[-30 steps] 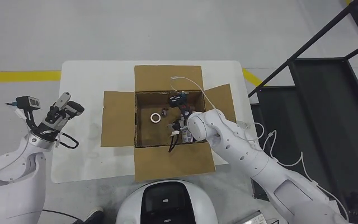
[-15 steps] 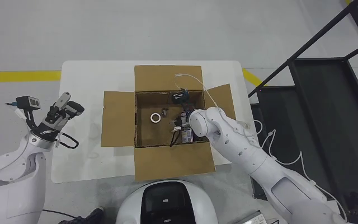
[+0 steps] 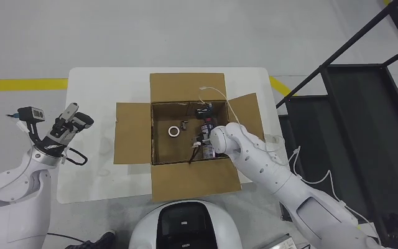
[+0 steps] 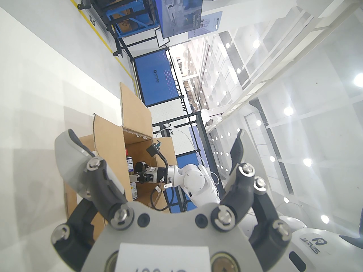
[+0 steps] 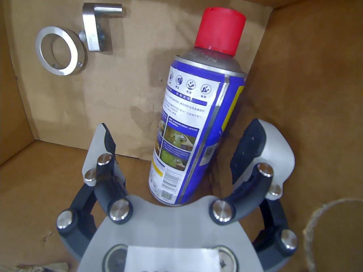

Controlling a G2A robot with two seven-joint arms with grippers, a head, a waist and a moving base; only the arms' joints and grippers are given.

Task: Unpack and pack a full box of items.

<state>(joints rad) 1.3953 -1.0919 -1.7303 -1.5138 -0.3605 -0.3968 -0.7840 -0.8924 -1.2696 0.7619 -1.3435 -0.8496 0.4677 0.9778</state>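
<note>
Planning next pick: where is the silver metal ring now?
Top view: the silver metal ring lies flat in the left half of the open cardboard box, beside the silver L-shaped bracket, clear of the blue spray can.

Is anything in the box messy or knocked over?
Yes. The blue spray can with a red cap isn't standing upright; it leans against the side wall of the brown cardboard box. Beside it, dark blotches mark the box floor, maybe stains.

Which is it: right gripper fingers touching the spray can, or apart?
Apart. Right wrist view: the right gripper straddles the spray can, with a visible gap between it and each finger.
</note>
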